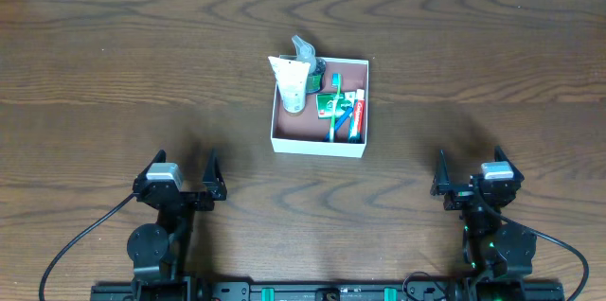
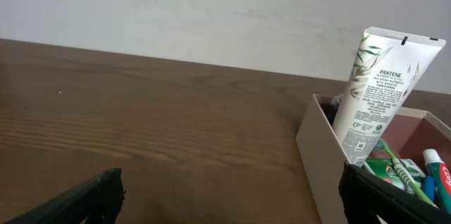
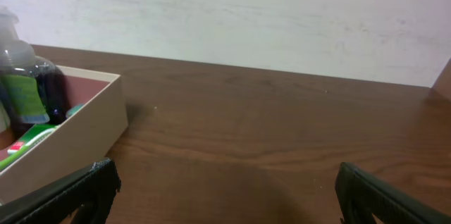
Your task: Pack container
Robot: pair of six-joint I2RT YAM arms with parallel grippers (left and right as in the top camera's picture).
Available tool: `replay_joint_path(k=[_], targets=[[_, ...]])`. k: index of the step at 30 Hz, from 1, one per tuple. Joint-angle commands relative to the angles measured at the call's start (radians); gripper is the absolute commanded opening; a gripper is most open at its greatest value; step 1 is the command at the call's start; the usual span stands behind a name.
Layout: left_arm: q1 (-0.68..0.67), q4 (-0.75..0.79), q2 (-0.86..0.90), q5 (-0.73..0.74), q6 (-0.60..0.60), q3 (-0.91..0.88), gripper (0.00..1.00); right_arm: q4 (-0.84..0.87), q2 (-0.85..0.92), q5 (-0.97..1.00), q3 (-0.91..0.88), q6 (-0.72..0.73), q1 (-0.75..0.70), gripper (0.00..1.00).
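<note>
The container (image 1: 317, 145), a shallow white-walled box with a pinkish-brown floor, sits at the table's middle. Inside it a white Pantene tube (image 1: 293, 80) leans upright at the left, with a dark bottle (image 1: 309, 56) behind it. A green pack (image 1: 330, 103), toothbrushes and a red-and-white toothpaste tube (image 1: 357, 114) lie flat on the right. My left gripper (image 1: 185, 165) rests open near the front left, well short of the box. My right gripper (image 1: 471, 163) rests open at the front right. The left wrist view shows the box wall (image 2: 318, 152) and tube (image 2: 373, 90) to the right of my gripper (image 2: 229, 189).
In the right wrist view the box wall (image 3: 79, 136) and the dark bottle (image 3: 25, 86) lie left of my open gripper (image 3: 225, 185). Bare brown wood stretches on all sides of the box. A pale wall runs along the table's far edge.
</note>
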Motion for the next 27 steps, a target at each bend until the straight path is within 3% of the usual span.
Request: replay_joint_path(k=[1, 27], targets=[[0.001, -0.04, -0.005, 0.003, 0.016, -0.013, 0.98, -0.004, -0.008, 0.0, -0.002, -0.016, -0.007, 0.99], [0.001, -0.04, -0.005, 0.003, 0.016, -0.013, 0.98, -0.004, -0.008, 0.0, -0.002, -0.016, -0.007, 0.99]])
